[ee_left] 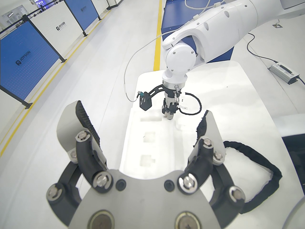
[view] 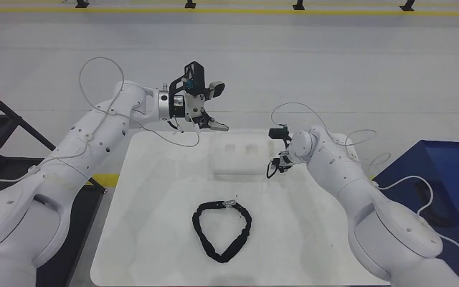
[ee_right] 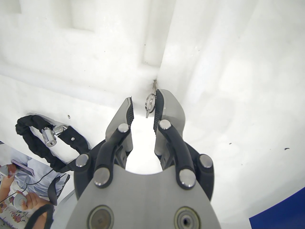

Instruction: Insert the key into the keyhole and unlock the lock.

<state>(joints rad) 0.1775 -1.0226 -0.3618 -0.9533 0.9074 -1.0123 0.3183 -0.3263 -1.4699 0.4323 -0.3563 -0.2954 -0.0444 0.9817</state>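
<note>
Right wrist view: small silver key (ee_right: 150, 102) leans unclamped against half-open right claw (ee_right: 144, 98).

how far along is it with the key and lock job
Done: nothing yet; the lock lies on the table, its keyhole empty. In hand: the right gripper is open around the key at the foam block, not yet clamped. Still to do: grip the key, carry it to the lock, insert, turn. The left gripper hangs open, holding nothing.
</note>
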